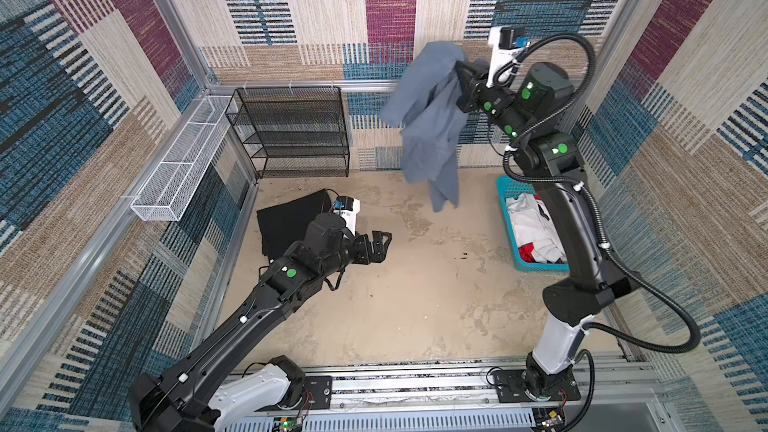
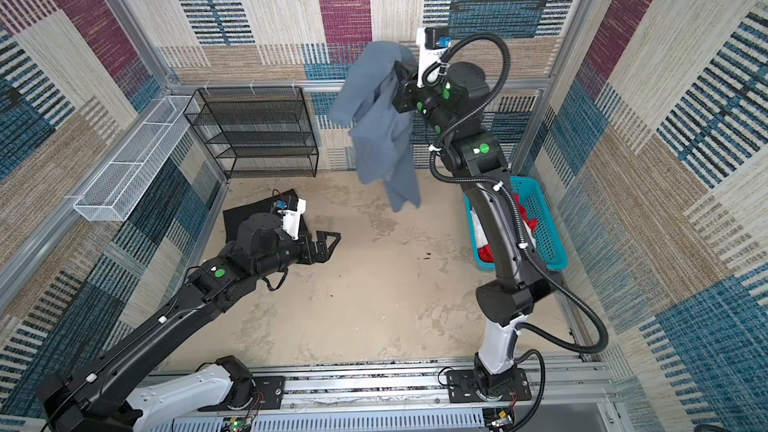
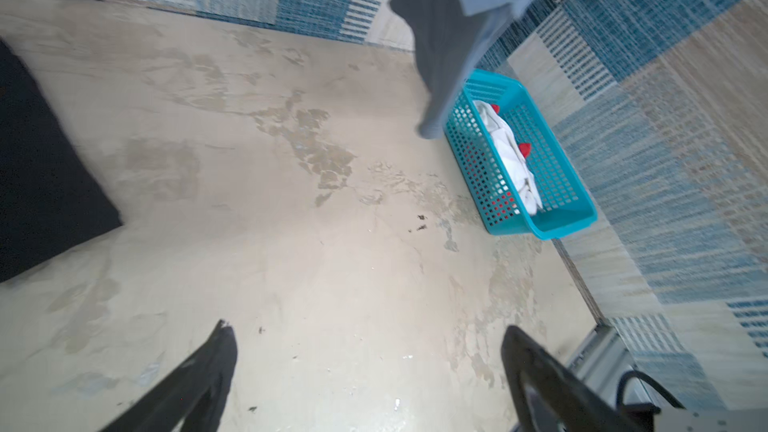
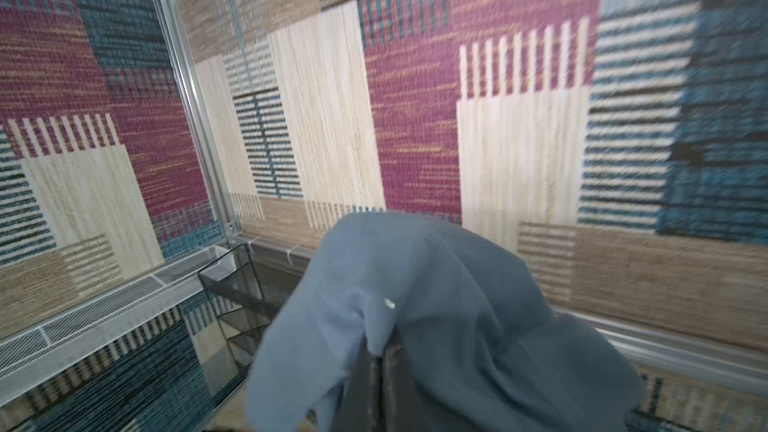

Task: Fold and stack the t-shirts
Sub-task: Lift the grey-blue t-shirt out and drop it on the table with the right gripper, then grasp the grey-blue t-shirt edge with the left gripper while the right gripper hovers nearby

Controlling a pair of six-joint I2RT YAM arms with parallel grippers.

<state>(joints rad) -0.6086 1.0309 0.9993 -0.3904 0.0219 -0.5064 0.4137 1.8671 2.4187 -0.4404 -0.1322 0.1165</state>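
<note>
R gripper jaws clamped on blue-grey t-shirt, which hangs bunched over tabletop. L gripper jaws wide apart, empty, near black t-shirt. Recommended: L pinches a free hem corner; spread cloth taut before lowering.

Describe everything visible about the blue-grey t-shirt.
The blue-grey t-shirt is plain soft cloth, unfolded and bunched, hanging in long creased folds, held high in the air. The shut right gripper pinches it near its top, with cloth draping over the jaws. Its lowest tip appears to hang clear of the table; nothing else touches it.
</note>
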